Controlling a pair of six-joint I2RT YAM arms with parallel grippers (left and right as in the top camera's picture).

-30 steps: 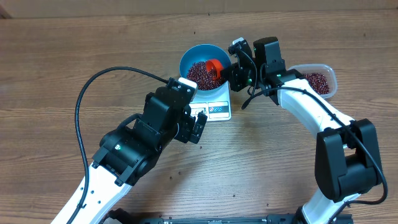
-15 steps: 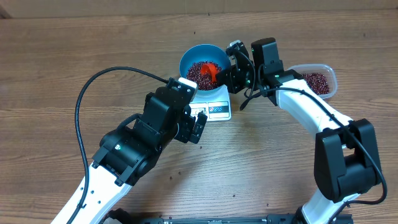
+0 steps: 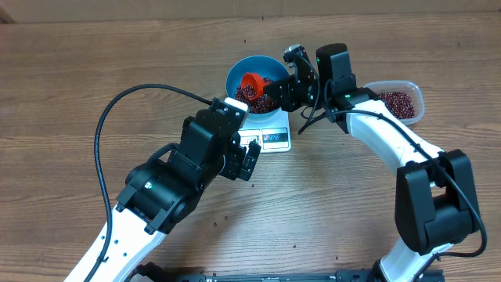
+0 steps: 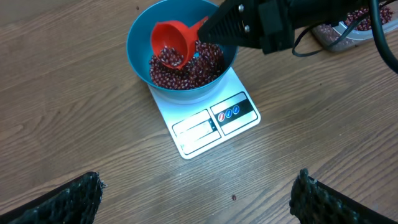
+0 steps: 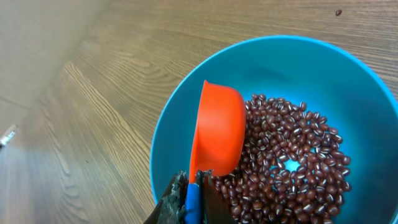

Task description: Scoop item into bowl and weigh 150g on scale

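Note:
The blue bowl (image 3: 233,74) stands on the white scale (image 3: 270,138) and holds a heap of dark red beans (image 3: 257,99). My right gripper (image 3: 275,92) is shut on the blue handle of an orange scoop (image 3: 251,81). The scoop is tipped on its side over the bowl's left part with beans in its cup (image 4: 169,43). In the right wrist view the scoop (image 5: 217,130) hangs over the beans (image 5: 298,168) inside the bowl (image 5: 177,109). My left gripper (image 4: 199,199) is open over bare table in front of the scale (image 4: 211,121).
A clear plastic tub (image 3: 418,95) with more beans sits to the right of the scale, behind my right arm. One stray bean (image 4: 234,198) lies on the table between my left fingers. Another loose bean (image 5: 339,12) lies beyond the bowl.
My right gripper has carried the scoop leftward across the bowl and turned its open mouth more upward. The left arm has not moved.

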